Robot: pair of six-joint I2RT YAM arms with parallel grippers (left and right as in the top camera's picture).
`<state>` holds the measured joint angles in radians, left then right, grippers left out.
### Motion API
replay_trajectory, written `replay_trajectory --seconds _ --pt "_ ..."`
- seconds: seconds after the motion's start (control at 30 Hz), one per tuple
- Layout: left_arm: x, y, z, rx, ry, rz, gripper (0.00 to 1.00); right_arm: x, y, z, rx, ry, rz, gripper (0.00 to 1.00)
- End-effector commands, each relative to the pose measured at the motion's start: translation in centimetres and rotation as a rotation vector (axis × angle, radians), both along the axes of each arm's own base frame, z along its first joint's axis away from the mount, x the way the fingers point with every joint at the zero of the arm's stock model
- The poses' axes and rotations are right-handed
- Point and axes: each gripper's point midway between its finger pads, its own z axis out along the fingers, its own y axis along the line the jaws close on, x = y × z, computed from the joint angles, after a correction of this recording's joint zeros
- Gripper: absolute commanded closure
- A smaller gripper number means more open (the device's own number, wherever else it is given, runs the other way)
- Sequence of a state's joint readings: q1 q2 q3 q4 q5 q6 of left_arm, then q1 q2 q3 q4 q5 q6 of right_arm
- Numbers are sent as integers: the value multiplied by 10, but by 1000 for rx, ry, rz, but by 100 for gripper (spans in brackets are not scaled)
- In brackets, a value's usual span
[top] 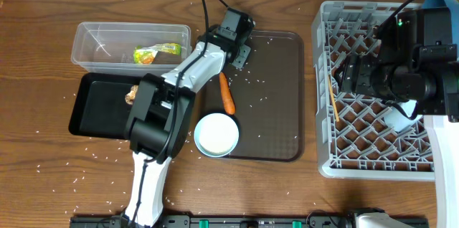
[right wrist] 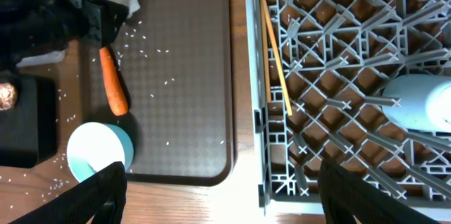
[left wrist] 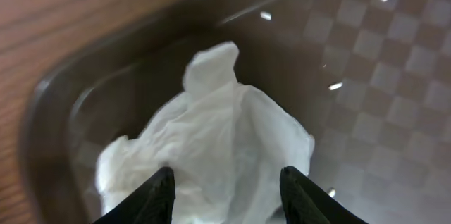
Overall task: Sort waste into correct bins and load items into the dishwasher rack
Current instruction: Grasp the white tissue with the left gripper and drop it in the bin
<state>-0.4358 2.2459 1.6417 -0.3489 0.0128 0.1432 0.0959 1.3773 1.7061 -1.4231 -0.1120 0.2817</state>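
Left fingers (left wrist: 151,199): open to a moderate gap, gripping nothing. The tips straddle the near edge of the tissue (left wrist: 218,125); can't tell from the wrist view whether they touch it. Tissue is white and crumpled with one peak sticking up. It sits in the far-left corner of the brown tray (left wrist: 394,111), just inside the rim.

Right fingers (right wrist: 91,196): spread wide, empty, hanging above the seam between the brown tray and the rack (right wrist: 338,76).

Rest, near to far:
- cup (top: 216,134), blue outside, upright on the tray's near-left part
- carrot (top: 227,95) just beyond it, lying on the tray
- black tray (top: 100,106) on the table (top: 43,185) left of the brown tray, lump (top: 132,95) in its far-right part
- tub (top: 100,38) behind the black tray, wrapper (top: 154,54) inside

Rice (top: 265,77) is scattered over the brown tray and table. The rack holds a thin stick (right wrist: 271,55) along its left side and a pale cup (right wrist: 423,101) further right.
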Motion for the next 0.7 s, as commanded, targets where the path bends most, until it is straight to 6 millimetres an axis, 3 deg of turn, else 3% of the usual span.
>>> replay_trajectory --seconds 0.0,0.07,0.1,0.17,0.27,0.33,0.5,0.57,0.67 --pt "-2 1 -17 17 23 -19 51 -1 1 -1 4 7 -4 20" --pt "0 0 -17 12 14 -19 51 -1 1 -1 4 8 -4 19" --pt "1 -1 -17 10 10 -20 59 -1 1 -1 4 8 -5 19" --pt "1 -1 -15 9 7 -20 94 -1 1 -1 4 8 -4 19" --pt "-3 -2 -6 6 11 -17 94 -2 1 -1 4 11 -5 20" --pt "-4 -3 11 -1 -4 -20 94 -2 1 -1 4 11 -5 19" --pt "-13 3 81 -35 -64 0 94 -2 1 -1 4 11 -5 20" --pt "-18 14 110 -42 -88 15 94 -2 1 -1 4 11 -5 19" --pt "-20 35 137 -46 -114 47 94 -1 1 -1 4 8 -5 19"
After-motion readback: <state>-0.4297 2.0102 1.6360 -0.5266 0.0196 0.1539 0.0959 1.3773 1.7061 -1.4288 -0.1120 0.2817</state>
